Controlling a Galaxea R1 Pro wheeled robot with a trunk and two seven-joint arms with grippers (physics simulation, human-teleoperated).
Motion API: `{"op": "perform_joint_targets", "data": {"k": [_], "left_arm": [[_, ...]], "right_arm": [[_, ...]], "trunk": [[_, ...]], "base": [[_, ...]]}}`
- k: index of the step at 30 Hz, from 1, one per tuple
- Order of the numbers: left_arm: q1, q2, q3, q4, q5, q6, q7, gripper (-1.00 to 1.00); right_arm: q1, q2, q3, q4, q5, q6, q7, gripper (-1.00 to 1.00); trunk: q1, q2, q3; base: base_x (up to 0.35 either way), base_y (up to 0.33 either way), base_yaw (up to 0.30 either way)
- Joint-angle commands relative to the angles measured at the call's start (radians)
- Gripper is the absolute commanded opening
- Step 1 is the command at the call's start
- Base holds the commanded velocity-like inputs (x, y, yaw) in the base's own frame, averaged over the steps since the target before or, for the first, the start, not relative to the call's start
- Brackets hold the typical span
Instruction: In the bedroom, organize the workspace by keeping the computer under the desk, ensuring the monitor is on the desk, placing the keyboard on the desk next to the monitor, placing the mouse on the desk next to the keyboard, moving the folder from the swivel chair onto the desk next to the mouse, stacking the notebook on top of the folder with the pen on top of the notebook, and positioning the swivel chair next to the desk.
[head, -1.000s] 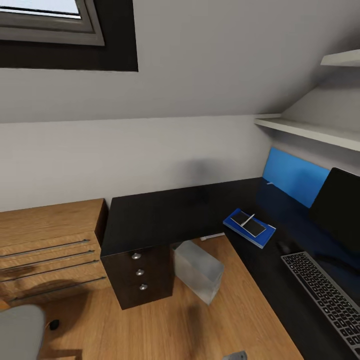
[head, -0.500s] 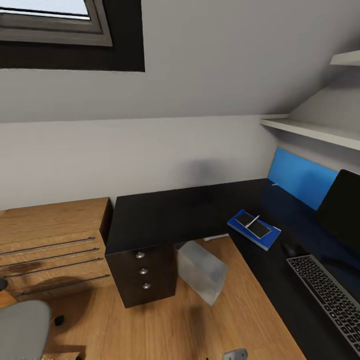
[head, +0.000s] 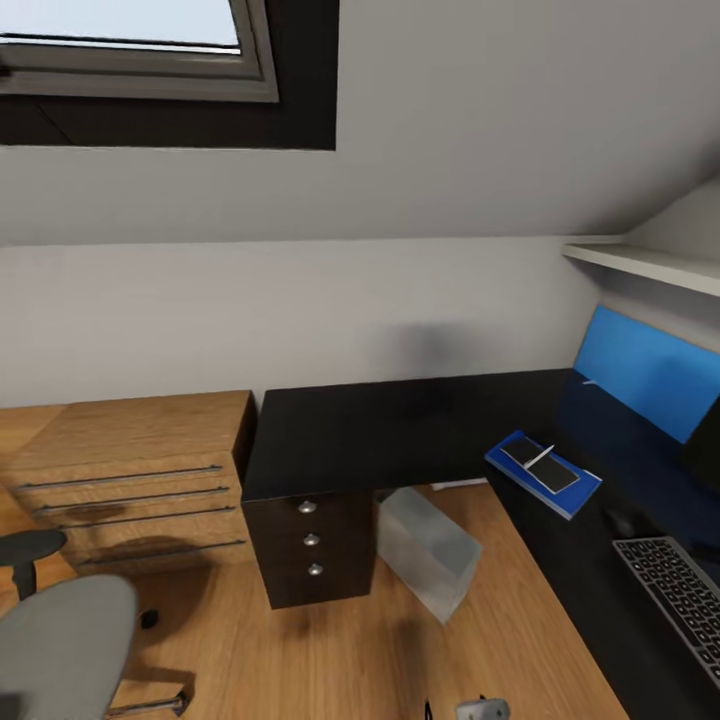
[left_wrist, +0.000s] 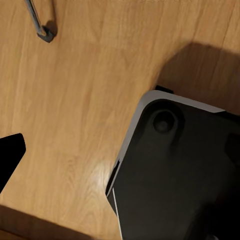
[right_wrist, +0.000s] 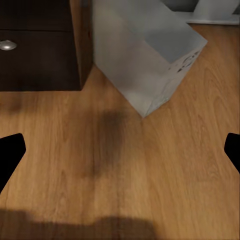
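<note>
Room: sloped-ceiling bedroom, wood floor, and your head camera looks down at the corner of the L-shaped desk.
Desk stack: you've got the folder flat on the desk, the notebook on top of it and the pen lying across that, so that part of the job reads as done.
Keyboard side: the keyboard sits on the right wing, with the mouse as a dark blob between it and the folder. Just a sliver of the monitor pokes in at the edge.
Computer: the computer stands on the floor, tucked under the desk right beside the drawer unit.
Chair: the swivel chair is well apart from the desk, over by the wooden chest. My guess is that's your last item.
Right wrist view: it gives you the computer and a drawer knob up close, which the head view doesn't.
Left wrist view: floor plus part of the robot's own dark base.
Pincers: both look released and empty, with dark fingertips spread wide at the frame edges.
</note>
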Motion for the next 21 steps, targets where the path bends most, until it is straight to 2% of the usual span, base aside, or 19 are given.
{"op": "perform_joint_targets", "data": {"k": [1, 11, 18, 21], "left_arm": [[0.000, 0.001, -0.008, -0.002, 0.010, -0.004, 0.007, 1.00], [0.000, 0.001, -0.008, -0.002, 0.011, -0.009, 0.007, 1.00], [0.000, 0.001, -0.009, 0.002, 0.010, -0.032, 0.007, 1.00], [0.000, 0.000, -0.009, 0.015, 0.009, -0.063, 0.007, 1.00]], "right_arm": [[-0.001, 0.000, 0.003, 0.002, 0.009, -0.003, -0.012, 1.00], [0.007, -0.002, 0.002, 0.002, 0.009, -0.088, -0.018, 1.00], [0.008, -0.001, 0.002, 0.002, 0.009, -0.094, -0.026, 1.00], [0.008, 0.001, 0.003, 0.002, 0.009, -0.094, -0.061, 1.00]], "trunk": [[0.001, -0.002, 0.000], [0.001, -0.002, 0.015], [0.001, -0.002, 0.026], [0.001, -0.002, 0.030]], "base": [[0.000, 0.000, 0.089], [0.000, 0.000, 0.023], [0.000, 0.000, 0.080], [-0.133, 0.000, 0.151]]}}
